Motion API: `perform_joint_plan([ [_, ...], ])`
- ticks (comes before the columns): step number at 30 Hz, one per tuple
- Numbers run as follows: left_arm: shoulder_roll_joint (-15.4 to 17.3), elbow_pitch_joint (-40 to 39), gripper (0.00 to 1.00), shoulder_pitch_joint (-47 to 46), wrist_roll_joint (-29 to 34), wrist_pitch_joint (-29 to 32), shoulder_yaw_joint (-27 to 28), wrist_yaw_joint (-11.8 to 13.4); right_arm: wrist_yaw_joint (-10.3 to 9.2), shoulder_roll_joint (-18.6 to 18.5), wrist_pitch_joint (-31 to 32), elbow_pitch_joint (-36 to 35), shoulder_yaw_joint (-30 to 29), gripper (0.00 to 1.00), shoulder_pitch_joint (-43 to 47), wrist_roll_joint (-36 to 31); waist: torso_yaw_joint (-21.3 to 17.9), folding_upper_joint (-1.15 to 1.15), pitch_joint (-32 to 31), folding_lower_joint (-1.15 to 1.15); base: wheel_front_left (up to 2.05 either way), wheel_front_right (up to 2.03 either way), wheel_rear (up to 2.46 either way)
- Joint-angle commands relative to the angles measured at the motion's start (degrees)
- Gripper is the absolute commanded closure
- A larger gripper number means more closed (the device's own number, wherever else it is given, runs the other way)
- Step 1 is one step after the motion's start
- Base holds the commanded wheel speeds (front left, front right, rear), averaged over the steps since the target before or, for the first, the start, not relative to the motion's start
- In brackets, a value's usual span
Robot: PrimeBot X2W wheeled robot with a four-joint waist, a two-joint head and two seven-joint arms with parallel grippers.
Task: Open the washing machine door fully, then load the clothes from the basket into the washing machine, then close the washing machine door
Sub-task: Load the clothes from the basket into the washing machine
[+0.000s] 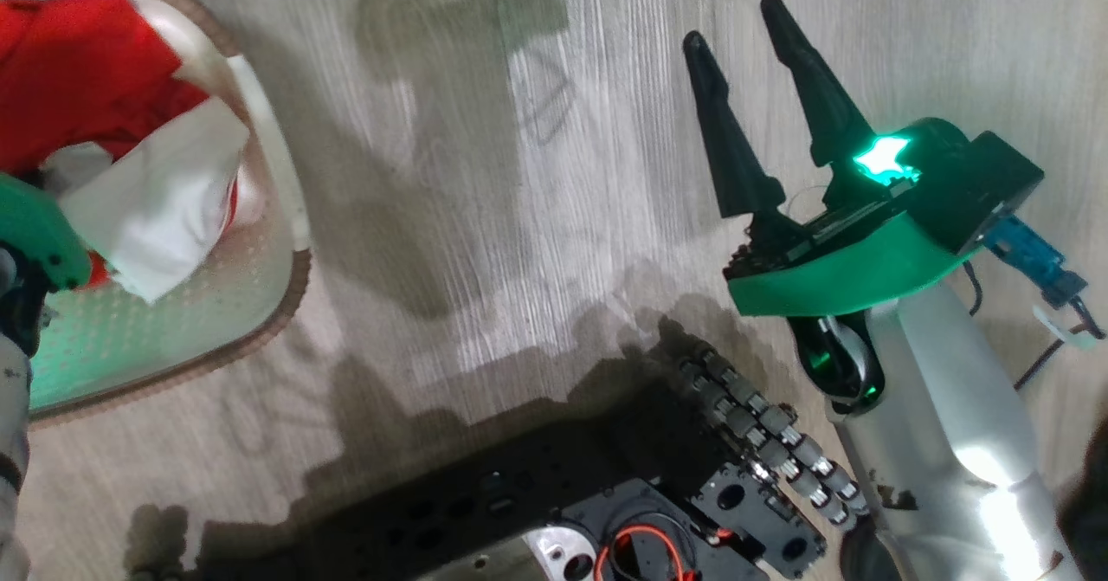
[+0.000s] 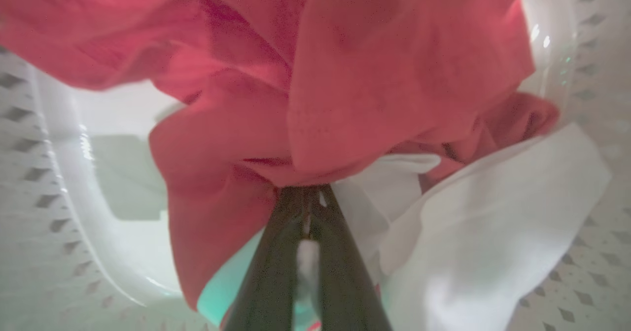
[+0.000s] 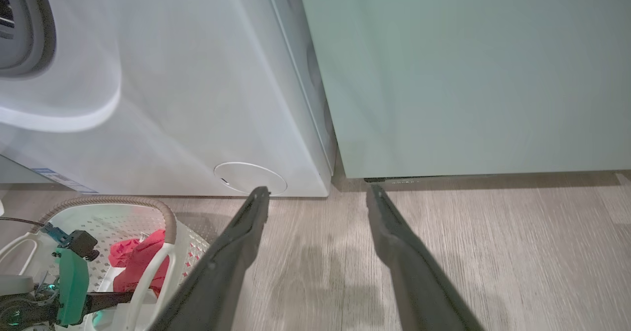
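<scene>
Our left hand (image 2: 306,193) is clamped tight on the bright red and white fabric clothes (image 2: 345,74), down inside the cream-white perforated plastic basket (image 2: 29,173) on the pale wood-grain floor (image 1: 519,217). Our right hand (image 1: 734,27) hangs over bare floor, jaws spread wide, holding nothing. Beyond it we see the big white washing machine (image 3: 172,99), the basket near its front, beside a pale green cabinet (image 3: 468,74).

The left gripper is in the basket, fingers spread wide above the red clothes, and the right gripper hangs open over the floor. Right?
No: the left wrist view shows the left gripper shut on the red clothes in the basket. The right gripper is open over the floor.
</scene>
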Motion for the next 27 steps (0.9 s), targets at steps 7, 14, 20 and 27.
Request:
perform_joint_plan([
  [7,1.27,-2.69,1.00,3.86,1.93,-10.83,-0.64,1.76,0.00,0.08,-0.35,-0.69,-1.71,0.00,3.18,-1.18,4.58,0.00,-6.26,0.00,0.00,0.00,0.00],
  [14,-1.64,-9.73,1.00,6.80,2.39,-14.42,-0.67,3.36,0.00,0.08,-0.36,0.97,-4.92,0.00,4.84,-3.74,9.38,0.00,-13.43,0.00,0.00,0.00,0.00],
  [20,-4.08,-25.10,1.00,13.16,3.07,-14.59,1.73,5.77,0.00,0.08,-0.03,2.28,-8.56,0.00,7.18,-4.44,12.87,0.00,-20.07,0.00,0.00,0.00,0.00],
  [27,-5.85,-43.57,1.00,22.75,4.89,-14.61,4.58,8.81,0.00,0.08,1.60,2.49,-10.05,0.00,9.44,-5.15,14.64,0.00,-27.09,0.00,0.00,0.00,0.00],
])
